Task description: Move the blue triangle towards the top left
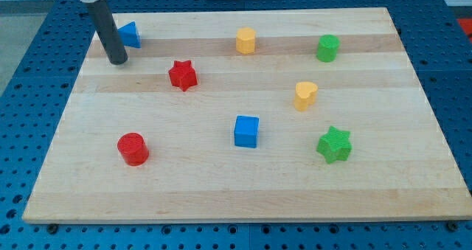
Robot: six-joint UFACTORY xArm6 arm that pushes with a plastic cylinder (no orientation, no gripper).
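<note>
The blue triangle (130, 34) lies near the top left corner of the wooden board (243, 183). My dark rod comes down from the view's top left, and my tip (117, 60) rests on the board just below and to the left of the triangle, close to its lower left side. I cannot tell whether the rod touches the triangle.
A red star (182, 74) lies to the right and below my tip. A yellow block (245, 40) and a green block (327, 48) lie along the top. A yellow block (305, 95), blue cube (246, 130), green star (334, 144) and red cylinder (133, 148) lie lower.
</note>
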